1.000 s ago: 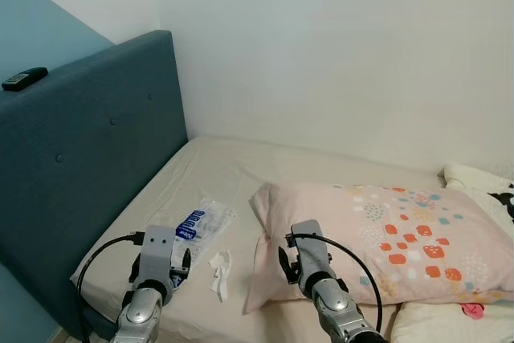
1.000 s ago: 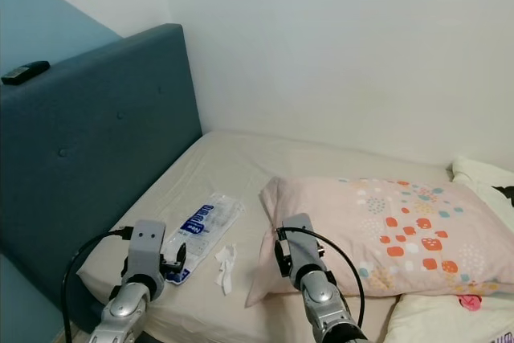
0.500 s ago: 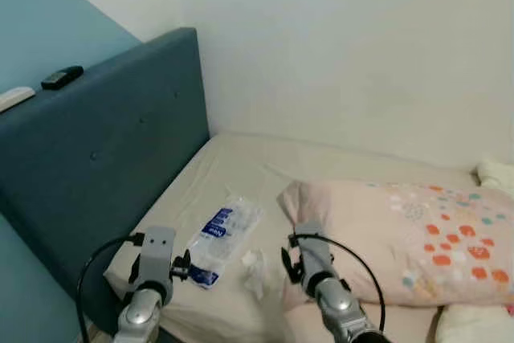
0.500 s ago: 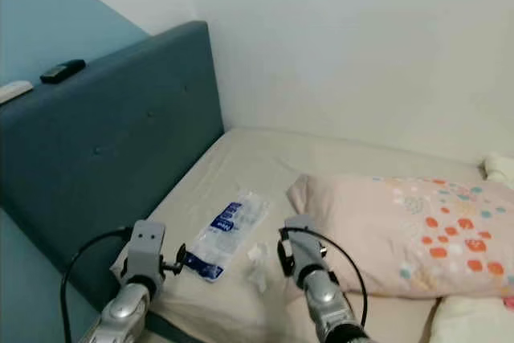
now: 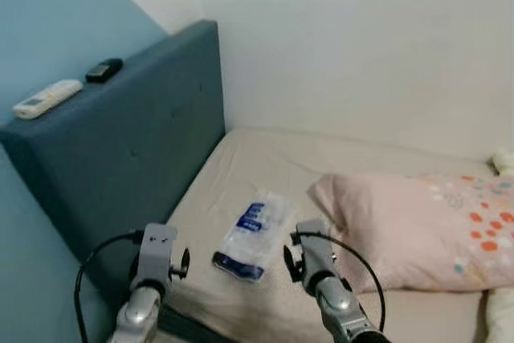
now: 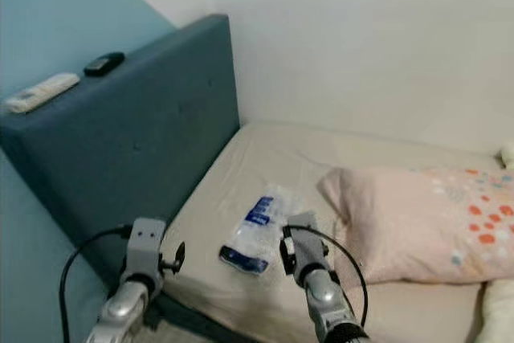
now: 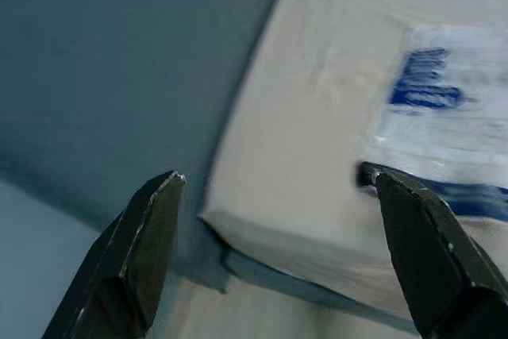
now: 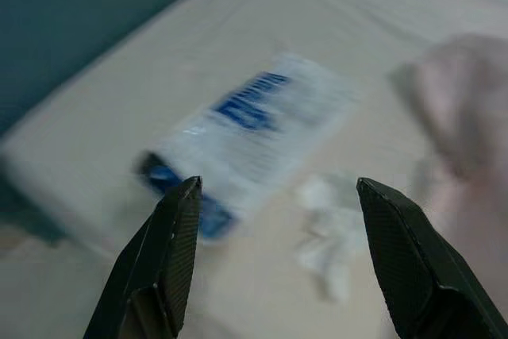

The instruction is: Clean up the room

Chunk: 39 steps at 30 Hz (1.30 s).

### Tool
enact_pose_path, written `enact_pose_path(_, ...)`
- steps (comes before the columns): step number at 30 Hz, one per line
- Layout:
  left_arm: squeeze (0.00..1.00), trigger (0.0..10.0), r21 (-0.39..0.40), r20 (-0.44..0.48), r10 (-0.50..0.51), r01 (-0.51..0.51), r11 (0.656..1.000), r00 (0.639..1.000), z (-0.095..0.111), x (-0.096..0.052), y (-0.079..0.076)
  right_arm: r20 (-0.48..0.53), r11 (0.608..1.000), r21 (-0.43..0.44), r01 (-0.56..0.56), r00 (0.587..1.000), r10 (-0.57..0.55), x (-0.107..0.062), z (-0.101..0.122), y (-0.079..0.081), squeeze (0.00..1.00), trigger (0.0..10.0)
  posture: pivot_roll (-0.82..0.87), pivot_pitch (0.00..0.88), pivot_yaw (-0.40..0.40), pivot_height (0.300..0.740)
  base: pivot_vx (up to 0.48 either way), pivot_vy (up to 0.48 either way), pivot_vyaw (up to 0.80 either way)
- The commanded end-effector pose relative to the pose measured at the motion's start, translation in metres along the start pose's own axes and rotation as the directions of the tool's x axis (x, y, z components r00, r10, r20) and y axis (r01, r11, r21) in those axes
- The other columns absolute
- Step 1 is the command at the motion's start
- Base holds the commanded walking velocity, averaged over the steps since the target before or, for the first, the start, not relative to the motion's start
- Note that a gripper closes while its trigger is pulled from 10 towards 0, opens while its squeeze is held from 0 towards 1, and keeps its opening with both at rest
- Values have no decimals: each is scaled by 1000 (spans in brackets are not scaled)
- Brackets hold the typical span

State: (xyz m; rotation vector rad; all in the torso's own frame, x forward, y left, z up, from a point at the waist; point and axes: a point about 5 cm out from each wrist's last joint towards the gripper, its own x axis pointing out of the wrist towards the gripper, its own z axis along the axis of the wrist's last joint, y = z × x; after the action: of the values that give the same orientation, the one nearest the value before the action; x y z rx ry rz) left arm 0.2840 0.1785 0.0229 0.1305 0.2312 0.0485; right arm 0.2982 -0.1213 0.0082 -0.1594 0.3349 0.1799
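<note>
Plastic packet (image 5: 253,236) lies on bed (image 5: 265,166); right wrist view adds crumpled tissue (image 8: 329,232); both jaws open.

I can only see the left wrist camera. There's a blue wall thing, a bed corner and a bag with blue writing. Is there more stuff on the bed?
Observer: Yes, a pink pillow with orange and blue spots lies beside the plastic bag.
Operator: Any more rubbish near the bag?
Observer: The right wrist view shows a crumpled white tissue on the sheet next to the bag.
Operator: What's on top of the blue wall thing?
Observer: That's the headboard. A white remote and a small black one lie on its top edge.
Operator: Where's the other claw?
Observer: The right gripper is open, pointed at the bag and tissue. The left gripper is open too.
</note>
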Motion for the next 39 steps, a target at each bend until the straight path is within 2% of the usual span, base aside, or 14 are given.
enact_pose_path(1, 0, 10000, 0, -18, 1, -1, 1000, 1000, -5, -3, 0, -9, 1000, 15, 13, 1000, -13, -1, -2, -3, 0, 10000, 19, 0, 4, 740, 0, 0, 0)
enact_pose_path(28, 0, 10000, 7, -23, 1, -1, 1000, 1000, -5, -2, 2, -11, 999, 49, 22, 1000, -21, -1, -3, -3, 0, 10000, 18, 0, 13, 740, 0, 0, 0)
enact_pose_path(39, 0, 10000, 6, -26, -2, 2, 1000, 1000, -5, -2, 0, -7, 999, 51, 17, 1000, -16, -1, -3, -4, 0, 10000, 17, 0, 11, 740, 0, 0, -765)
